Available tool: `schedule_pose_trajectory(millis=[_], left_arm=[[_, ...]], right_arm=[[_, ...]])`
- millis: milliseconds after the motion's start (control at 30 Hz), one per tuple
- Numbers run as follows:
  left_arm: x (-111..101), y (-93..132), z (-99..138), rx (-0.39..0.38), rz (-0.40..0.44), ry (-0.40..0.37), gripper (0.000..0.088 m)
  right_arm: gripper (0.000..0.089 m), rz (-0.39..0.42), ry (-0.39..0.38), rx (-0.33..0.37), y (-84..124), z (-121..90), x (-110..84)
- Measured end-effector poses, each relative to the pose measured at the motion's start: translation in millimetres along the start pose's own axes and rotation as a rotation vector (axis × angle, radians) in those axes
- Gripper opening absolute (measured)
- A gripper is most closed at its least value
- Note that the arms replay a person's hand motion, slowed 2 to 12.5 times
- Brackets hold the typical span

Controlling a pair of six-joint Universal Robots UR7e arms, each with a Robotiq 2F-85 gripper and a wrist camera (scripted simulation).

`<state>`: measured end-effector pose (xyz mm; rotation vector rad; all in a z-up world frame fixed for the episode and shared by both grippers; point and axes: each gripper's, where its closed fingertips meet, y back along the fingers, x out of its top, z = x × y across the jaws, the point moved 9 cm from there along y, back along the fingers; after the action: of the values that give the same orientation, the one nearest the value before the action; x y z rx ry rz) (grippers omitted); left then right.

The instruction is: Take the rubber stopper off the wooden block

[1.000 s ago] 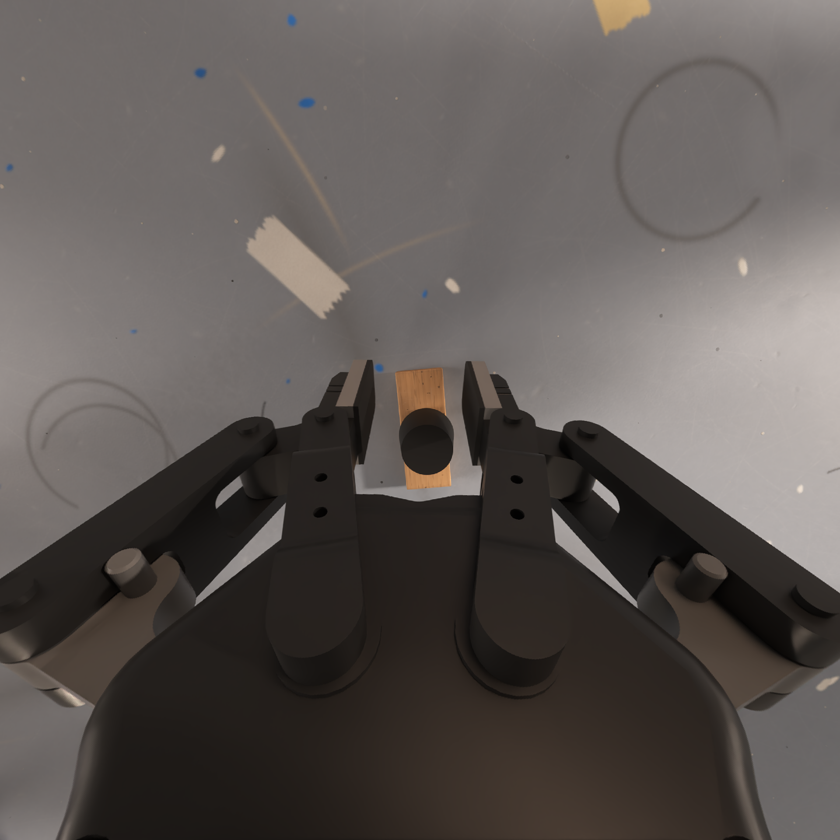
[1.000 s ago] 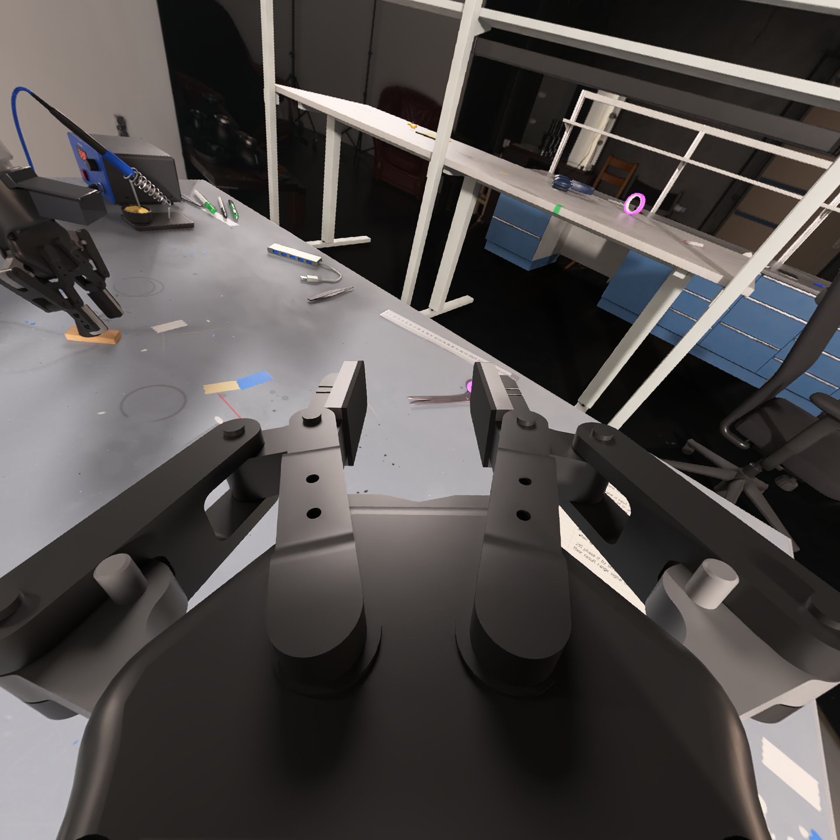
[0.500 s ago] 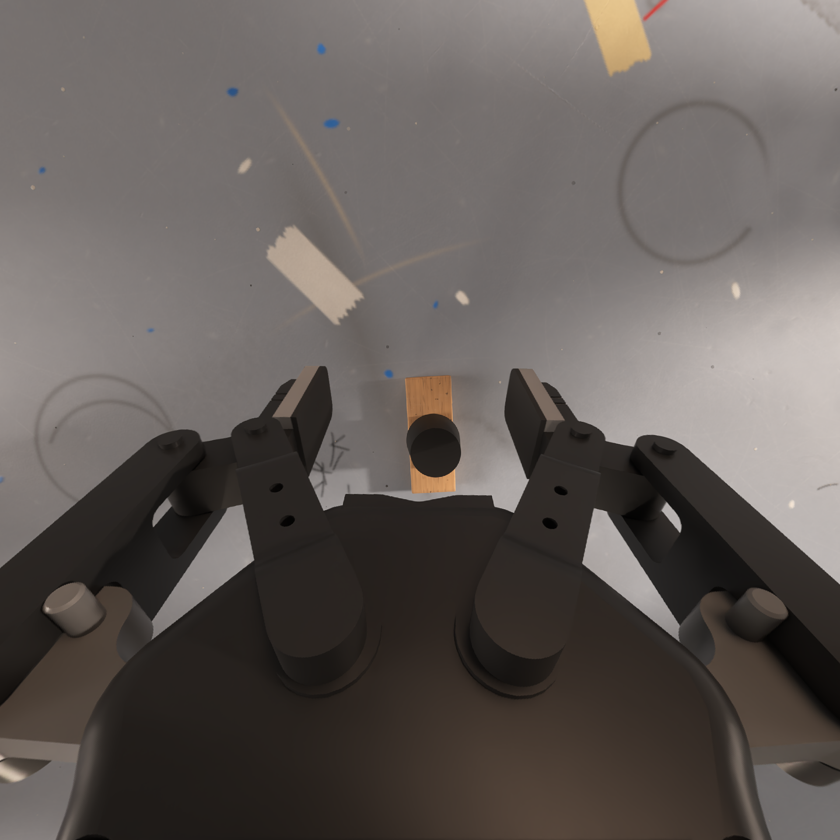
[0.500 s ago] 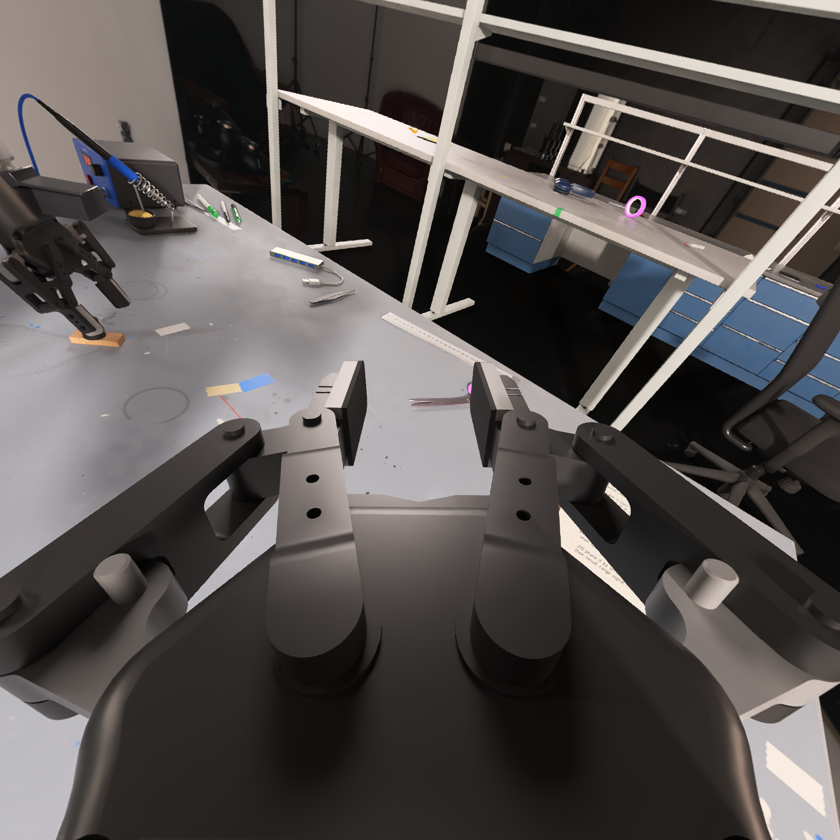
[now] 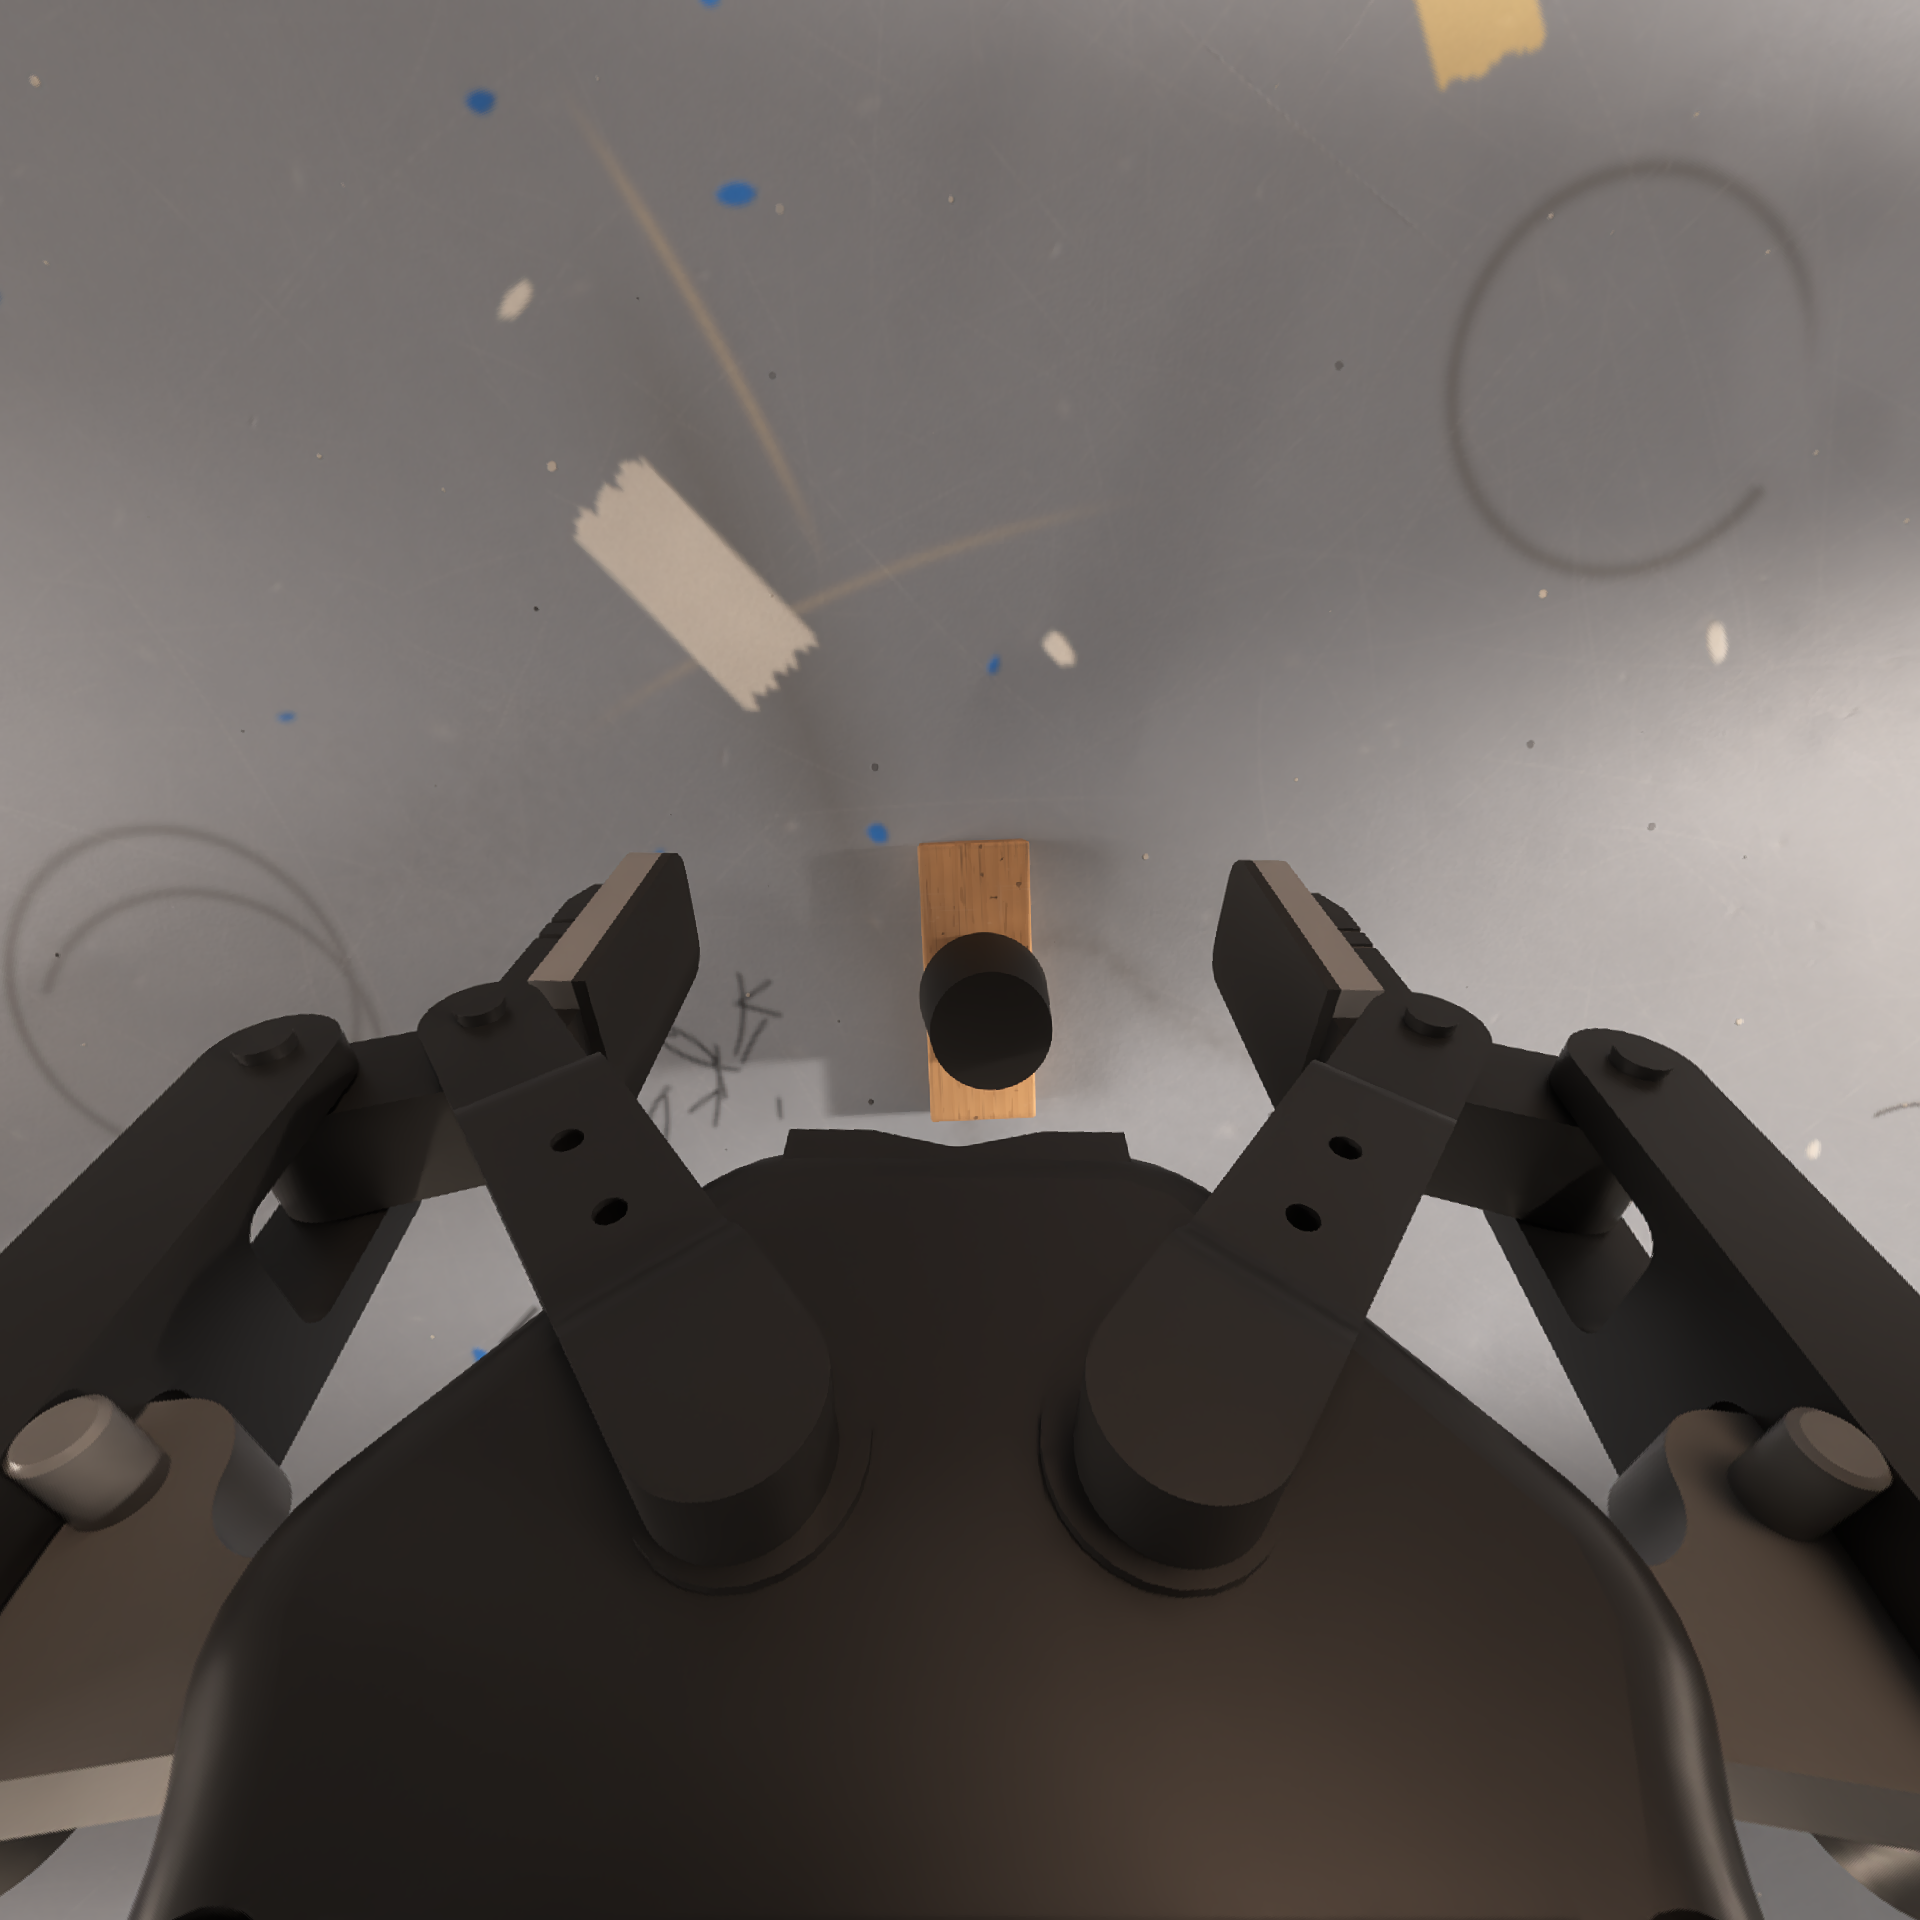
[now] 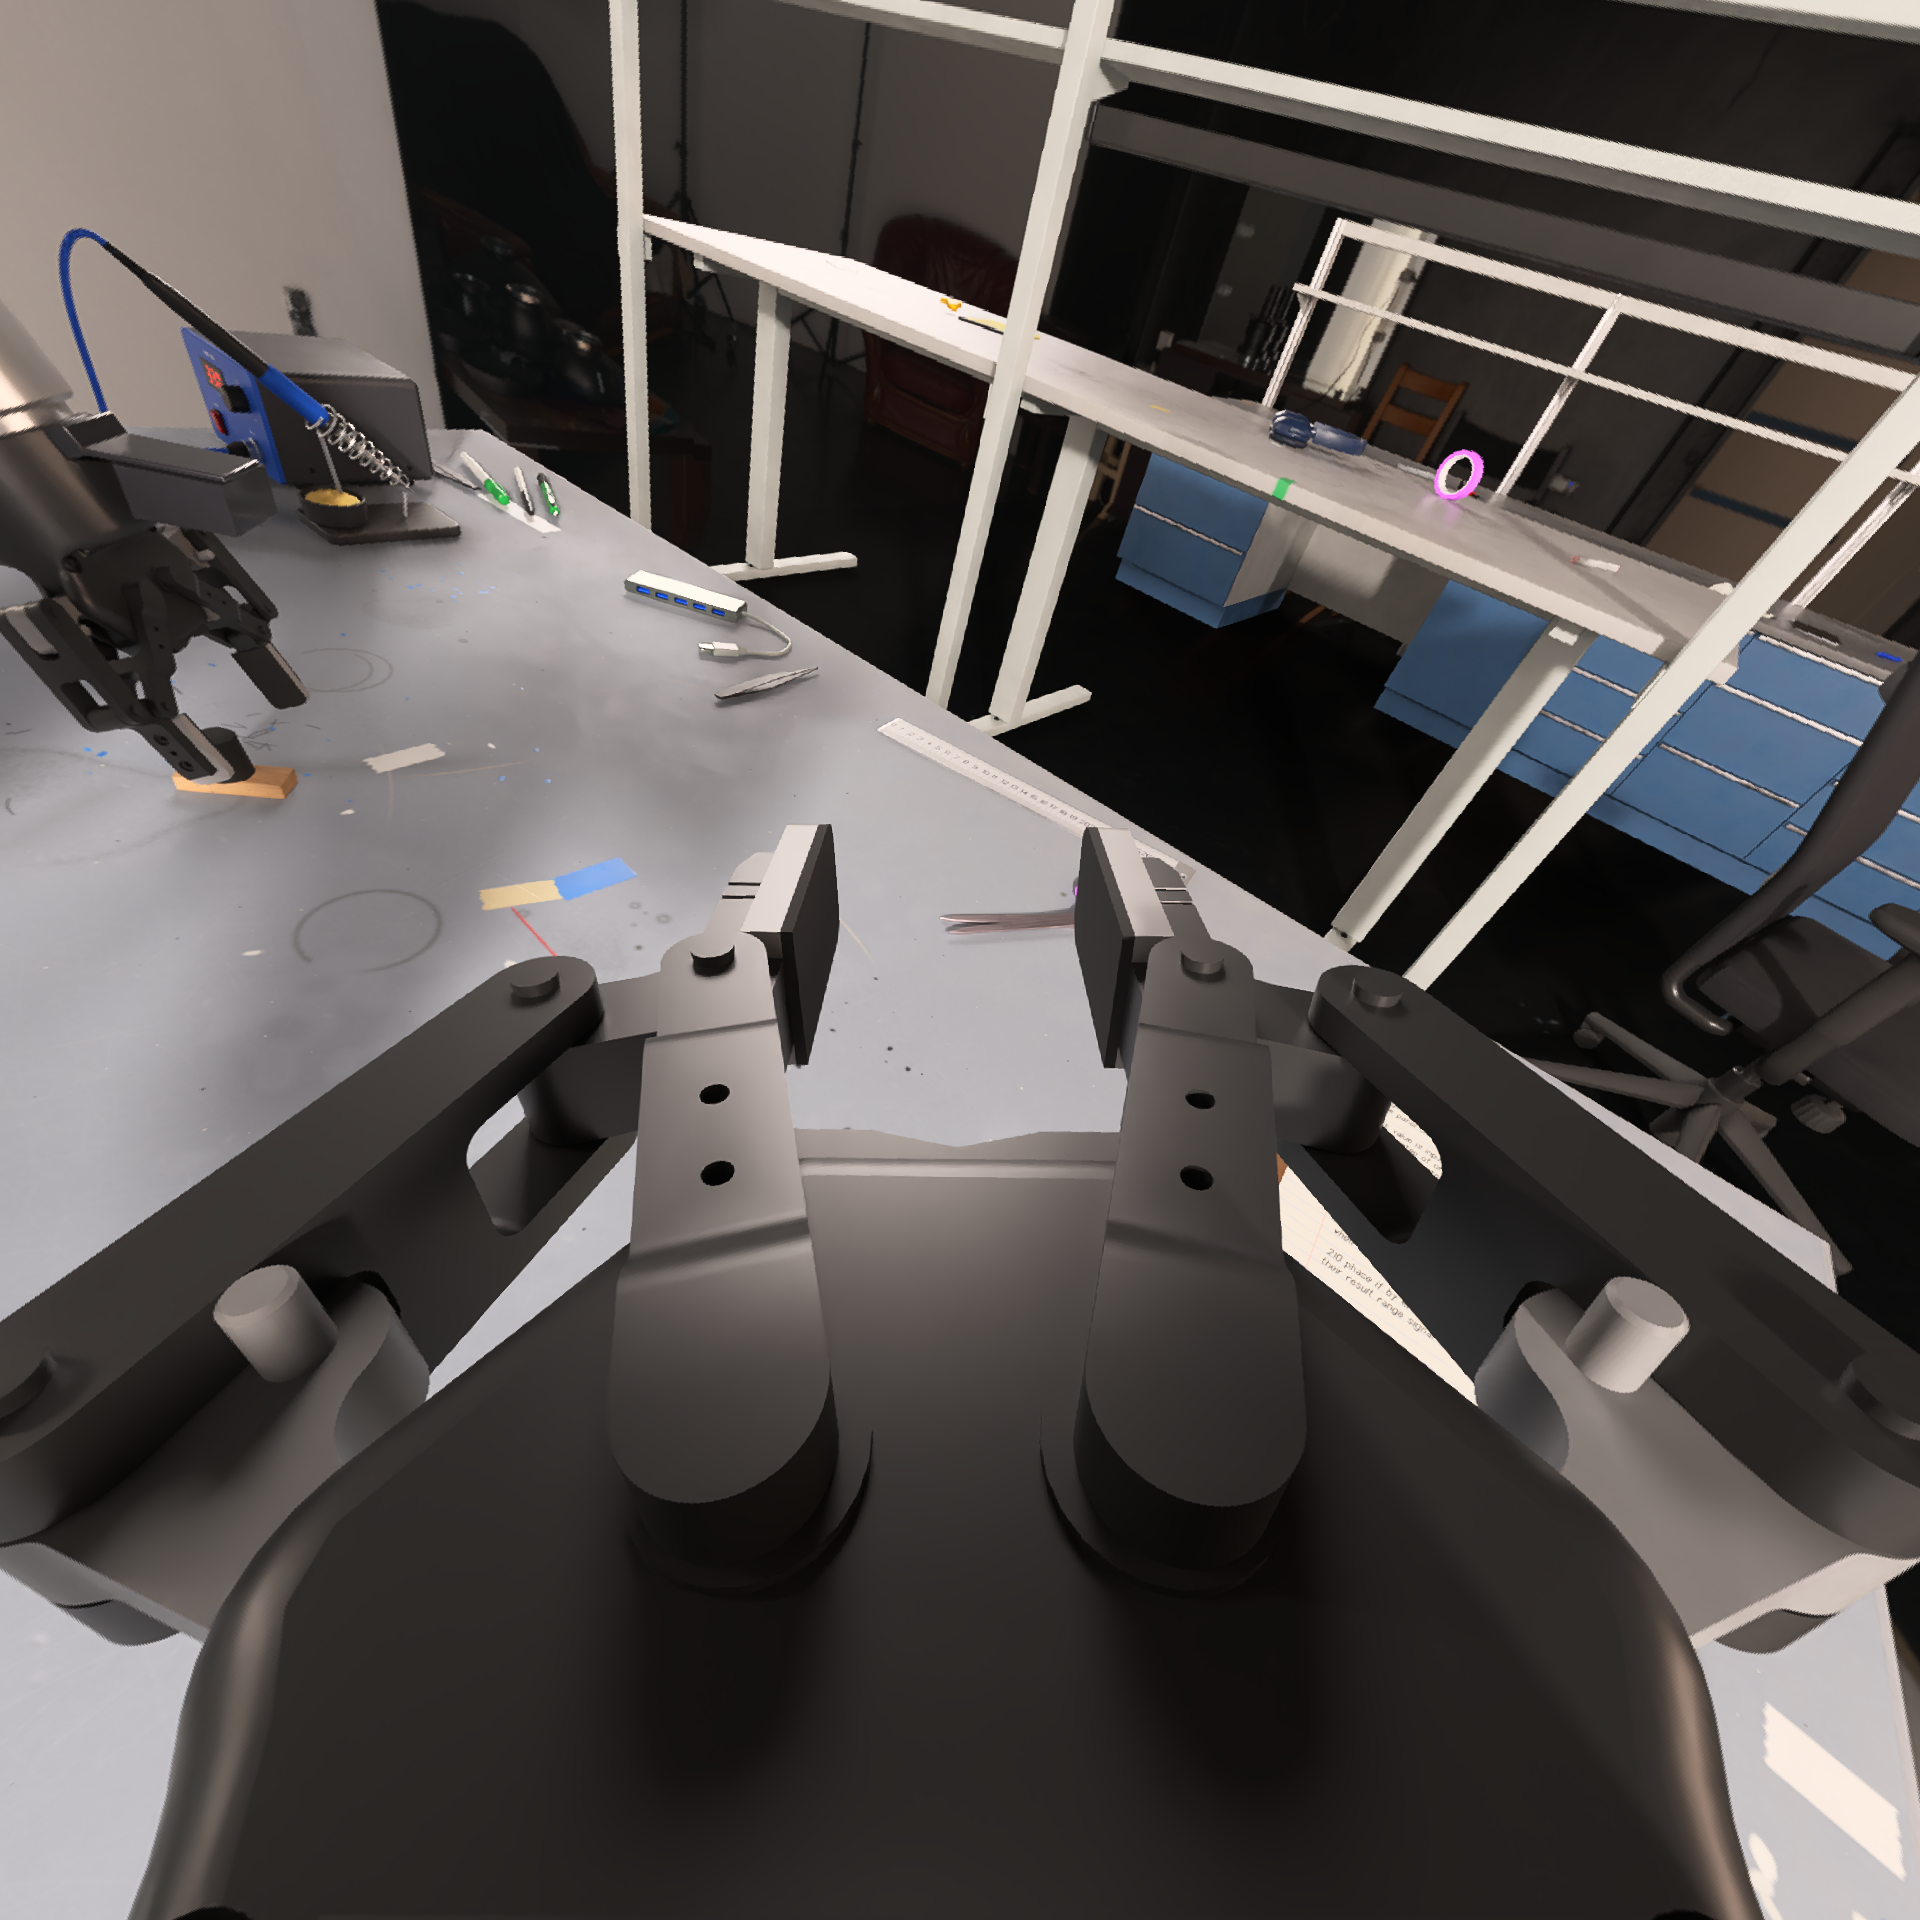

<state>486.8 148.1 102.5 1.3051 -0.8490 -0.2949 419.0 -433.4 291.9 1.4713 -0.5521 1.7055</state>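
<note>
black cylindrical rubber stopper [image 5: 987, 1023] stands upright on a small flat rectangular wooden block [image 5: 977, 977], which lies on the scuffed grey table [image 5: 1247, 416]. the left gripper [image 5: 956, 956] hangs above it, jaws spread wide to either side, holding nothing. strip of pale tape [image 5: 691, 582] lies beyond. in the right wrist view, the right gripper [image 6: 956, 935] hovers partly open and empty, well apart from the wooden block [image 6: 249, 781] far left.
</note>
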Motion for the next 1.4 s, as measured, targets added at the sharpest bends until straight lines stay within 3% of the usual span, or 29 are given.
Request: schedule_pose_trajectory(millis=[600, 1400], left_arm=[[-1.5, -4.9, 3.9, 0.027, -0.025, -0.033, 0.0819], [-1.4, -5.1, 5.6, 0.037, -0.030, -0.015, 0.0786]], right_arm=[[0.0418, -0.009, 0.004, -0.003, 0.8, 0.2, -0.6], [0.0418, -0.005, -0.001, 0.000, 1.7, 0.5, -0.3]])
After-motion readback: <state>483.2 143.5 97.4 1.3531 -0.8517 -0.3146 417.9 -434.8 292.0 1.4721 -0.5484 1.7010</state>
